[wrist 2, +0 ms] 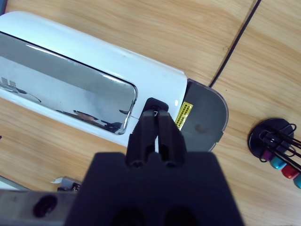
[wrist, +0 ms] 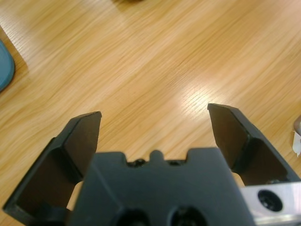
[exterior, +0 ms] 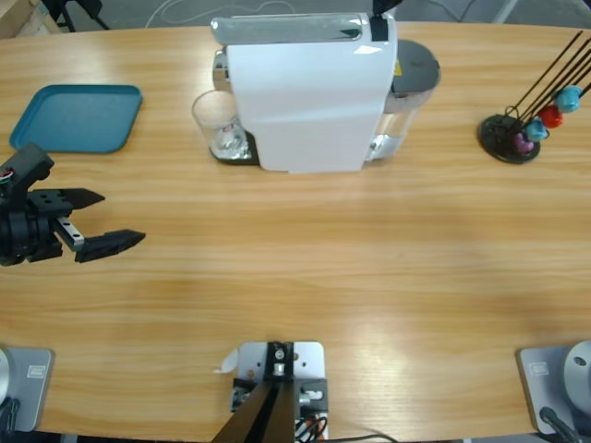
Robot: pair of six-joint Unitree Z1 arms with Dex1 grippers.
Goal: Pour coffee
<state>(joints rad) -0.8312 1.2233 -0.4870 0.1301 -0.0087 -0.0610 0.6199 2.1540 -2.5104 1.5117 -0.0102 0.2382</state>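
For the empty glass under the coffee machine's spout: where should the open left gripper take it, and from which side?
Probably the glass is best gripped across its round wall at about mid-height, coming from its open side that faces the blue tray. The white coffee machine stands close against its other side, and the glass stands upright on the drip base, so a level sideways approach fits. The left gripper is open wide and holds nothing.

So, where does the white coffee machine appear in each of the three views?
High view: the coffee machine stands at the top centre, with a glass at its left.
Left wrist view: it is barely in the picture; table, the tray's edge and, at the top, the dark edge of its base show.
Right wrist view: it lies across the upper left.
Shared landmark: the capsule stand.
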